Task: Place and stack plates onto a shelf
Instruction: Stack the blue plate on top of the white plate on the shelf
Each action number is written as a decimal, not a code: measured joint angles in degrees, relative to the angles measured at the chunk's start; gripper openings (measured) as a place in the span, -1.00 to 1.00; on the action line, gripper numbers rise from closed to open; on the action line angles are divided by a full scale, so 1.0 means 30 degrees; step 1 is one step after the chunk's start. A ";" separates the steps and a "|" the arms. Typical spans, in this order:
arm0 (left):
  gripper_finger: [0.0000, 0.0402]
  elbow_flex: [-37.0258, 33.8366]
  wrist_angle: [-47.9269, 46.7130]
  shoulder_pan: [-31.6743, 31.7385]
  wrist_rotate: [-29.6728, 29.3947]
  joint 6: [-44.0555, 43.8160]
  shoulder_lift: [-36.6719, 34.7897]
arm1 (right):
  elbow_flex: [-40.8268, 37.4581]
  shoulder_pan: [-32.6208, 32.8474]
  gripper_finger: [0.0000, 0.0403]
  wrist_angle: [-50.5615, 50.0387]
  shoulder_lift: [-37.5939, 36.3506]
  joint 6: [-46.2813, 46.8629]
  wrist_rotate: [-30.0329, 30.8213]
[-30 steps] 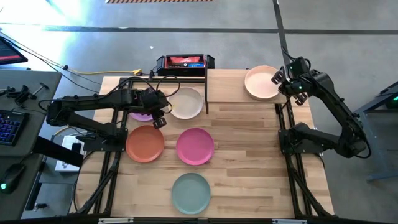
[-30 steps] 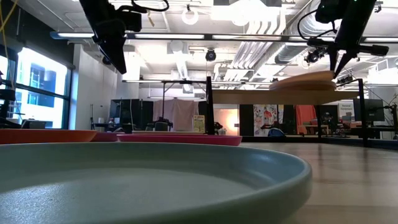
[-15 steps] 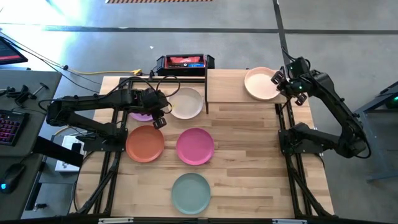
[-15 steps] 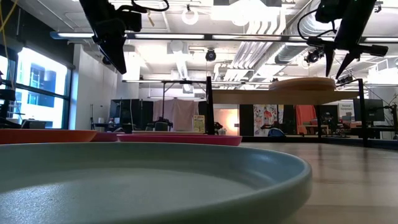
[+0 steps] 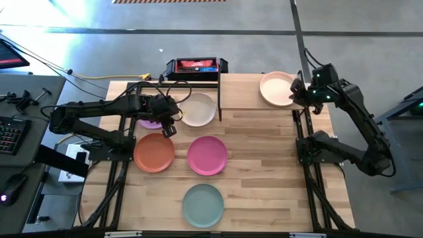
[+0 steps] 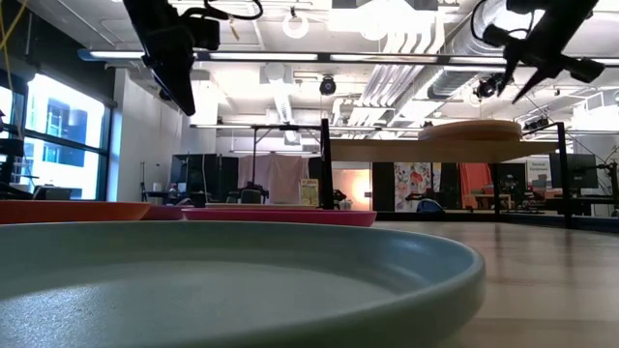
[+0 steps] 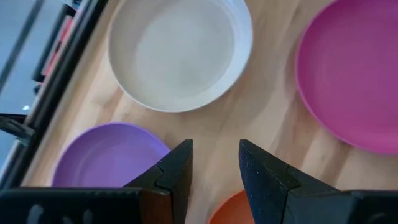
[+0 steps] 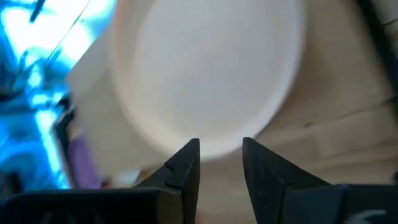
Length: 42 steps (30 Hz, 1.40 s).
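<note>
While your right gripper [image 5: 299, 88] hangs parted beside the shelved peach plate [image 5: 277, 88], your left gripper [image 5: 170, 119] waits open.

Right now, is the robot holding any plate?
No. Both grippers are empty: the right gripper is open beside the peach plate on the shelf; the left gripper hovers open.

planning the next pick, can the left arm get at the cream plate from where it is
Probably yes: the left hand hangs open just beside the cream plate, with nothing lying between them.

Matte plates [image 5: 207, 155] (light-wood shelf [image 5: 248, 92])
</note>
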 joint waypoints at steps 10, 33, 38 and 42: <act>-0.42 -0.0001 -0.1596 -0.0039 0.2743 -0.1032 0.0000 | 0.0000 0.4344 -0.51 0.0368 -0.0539 -0.0248 -0.2409; -0.42 -0.0067 -0.1055 -0.4032 0.5370 -0.9364 0.0603 | 0.0000 1.7048 -0.51 0.6217 0.1990 0.1778 -0.0118; -0.42 -0.0067 0.1097 -0.5932 0.5868 -1.1605 0.1605 | 0.0000 1.8968 -0.51 0.6822 0.3108 0.1654 -0.0111; -0.42 -0.0067 0.2820 -0.7269 0.5868 -1.3271 0.2887 | 0.0000 2.0357 -0.51 0.7391 0.4010 0.0870 -0.0126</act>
